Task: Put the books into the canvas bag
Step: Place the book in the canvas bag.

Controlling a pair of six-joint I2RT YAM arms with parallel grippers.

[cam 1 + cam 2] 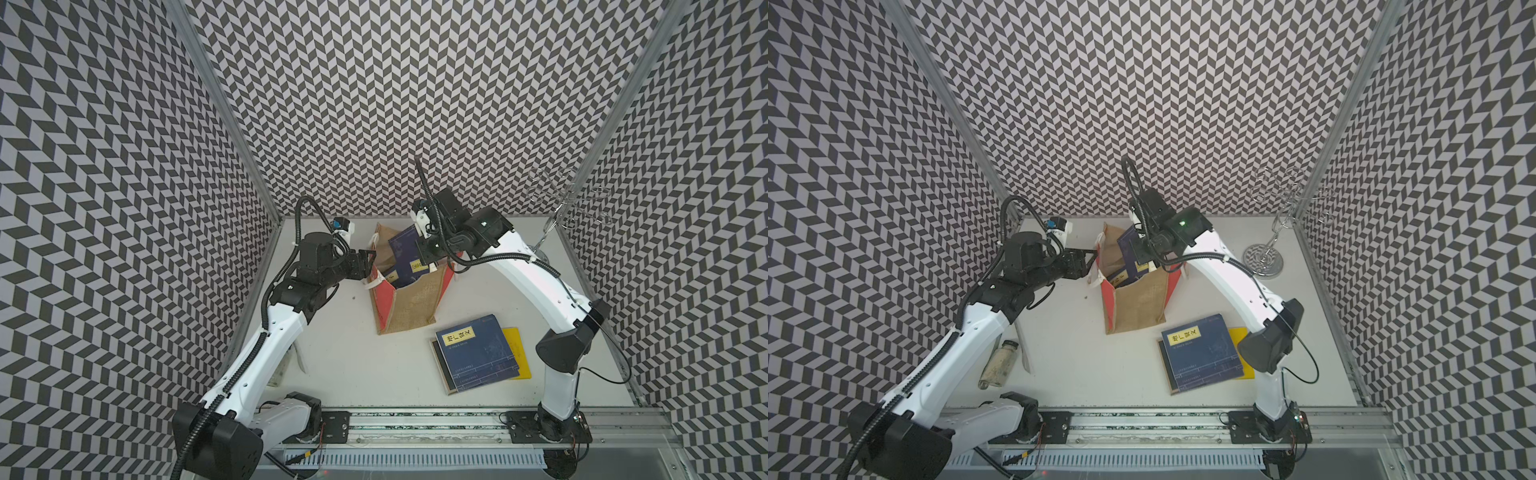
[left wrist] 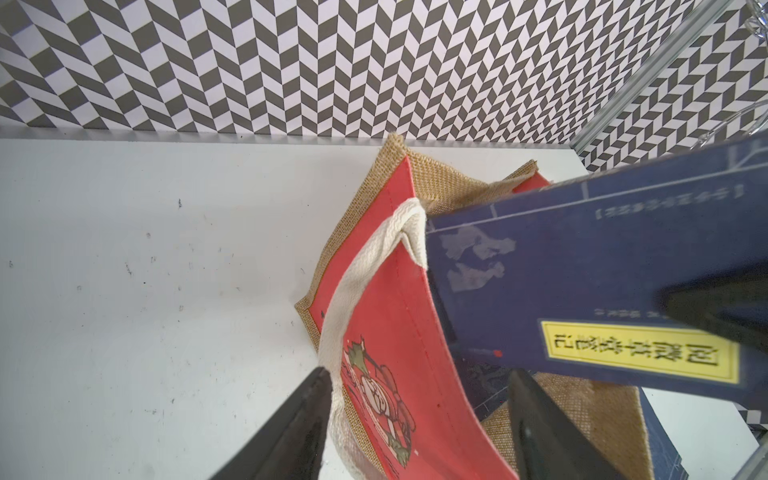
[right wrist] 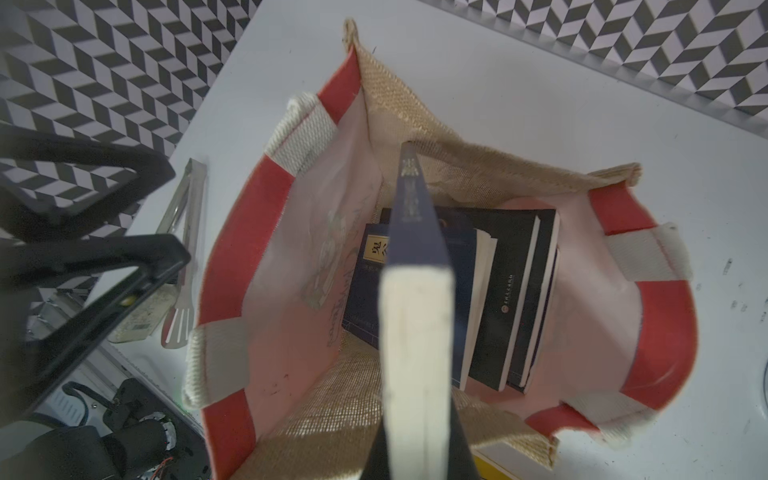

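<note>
One navy book [image 1: 405, 253] upright, long axis vertical over canvas bag [image 1: 409, 307], right claw [image 1: 428, 259] clamped on it, left claw [image 2: 415, 415] apart.

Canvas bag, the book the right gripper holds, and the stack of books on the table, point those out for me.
canvas bag [image 1: 411, 307]: top view, tan jute side panel.
held book [image 1: 405, 246]: top view, navy cover.
book stack [image 1: 482, 353]: top view, top navy cover.
</note>
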